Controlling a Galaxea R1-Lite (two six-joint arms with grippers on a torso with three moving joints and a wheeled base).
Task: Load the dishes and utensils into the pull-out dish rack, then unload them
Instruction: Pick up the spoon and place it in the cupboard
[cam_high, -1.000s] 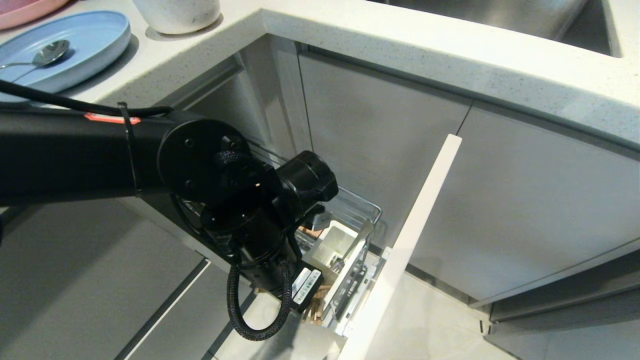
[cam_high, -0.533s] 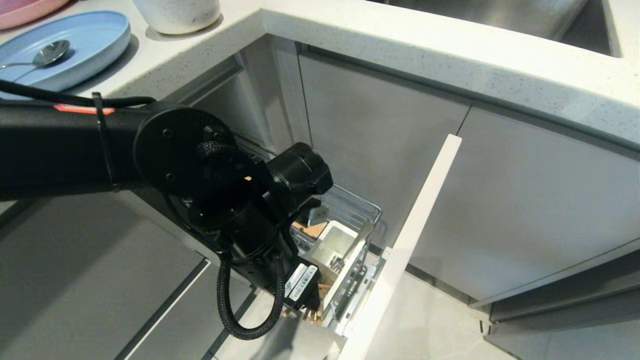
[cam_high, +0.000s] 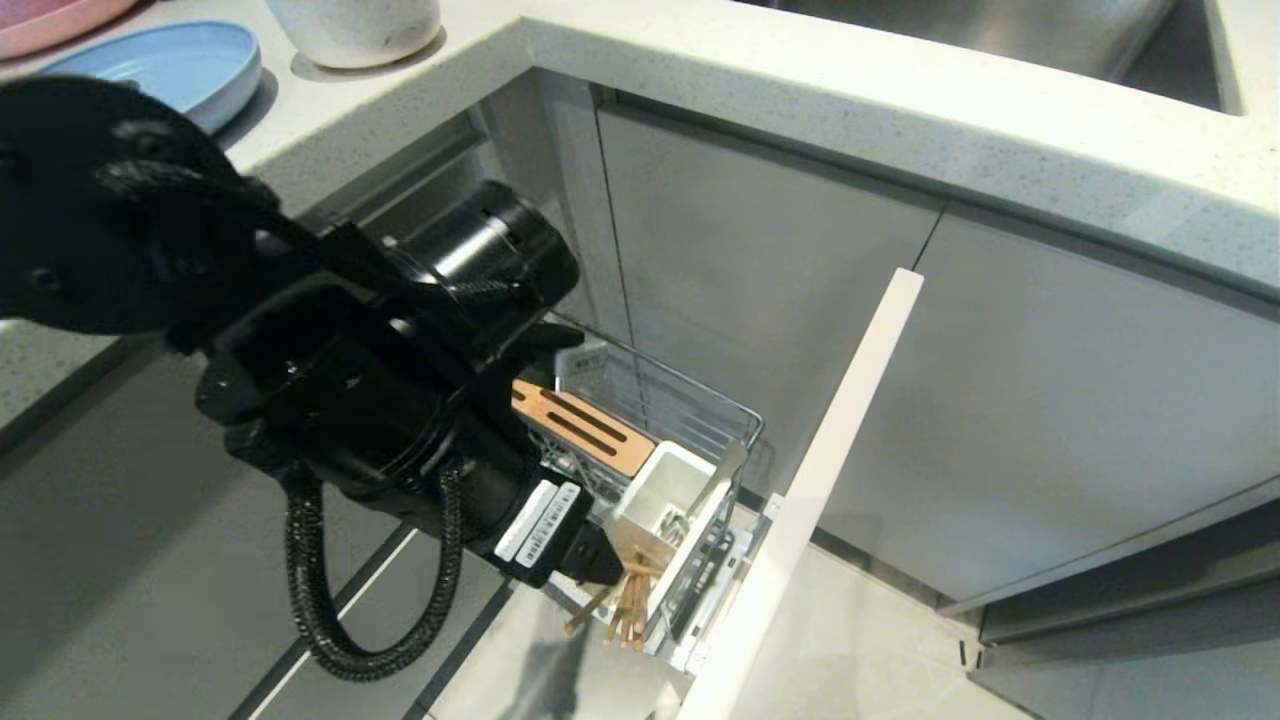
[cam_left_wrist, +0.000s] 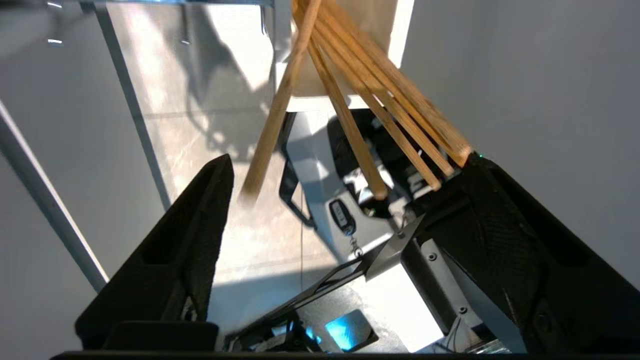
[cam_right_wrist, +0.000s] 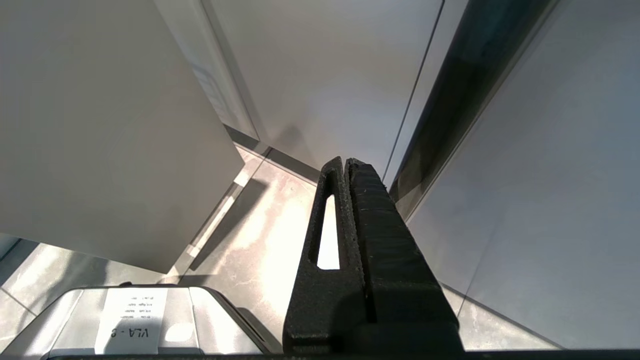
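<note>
The pull-out dish rack (cam_high: 735, 415) stands drawn out from the cabinet, with its wooden strip (cam_high: 585, 425) and white caddy (cam_high: 668, 487). Several wooden chopsticks (cam_high: 622, 603) lean out of the caddy's near end. My left gripper (cam_left_wrist: 350, 160) is open just behind them. One chopstick (cam_left_wrist: 280, 100) hangs loose near one finger, and the other chopsticks (cam_left_wrist: 400, 115) end close against the other fingertip (cam_left_wrist: 480, 172); none is clamped. The pale-blue plate (cam_high: 195, 55) and off-white bowl (cam_high: 355, 30) sit on the counter. My right gripper (cam_right_wrist: 345, 162) is shut and parked low by the cabinets.
The rack's door front (cam_high: 815, 470) stands out edge-on to the right of the basket. A pink plate (cam_high: 40, 15) lies at the counter's far left and a sink (cam_high: 1000, 30) at the back right. Grey cabinet fronts (cam_high: 780, 270) close in behind the rack.
My left gripper has opened and let go of the chopsticks, which now lean loose in the caddy. The arm has drawn back up and to the left, uncovering the wooden strip.
</note>
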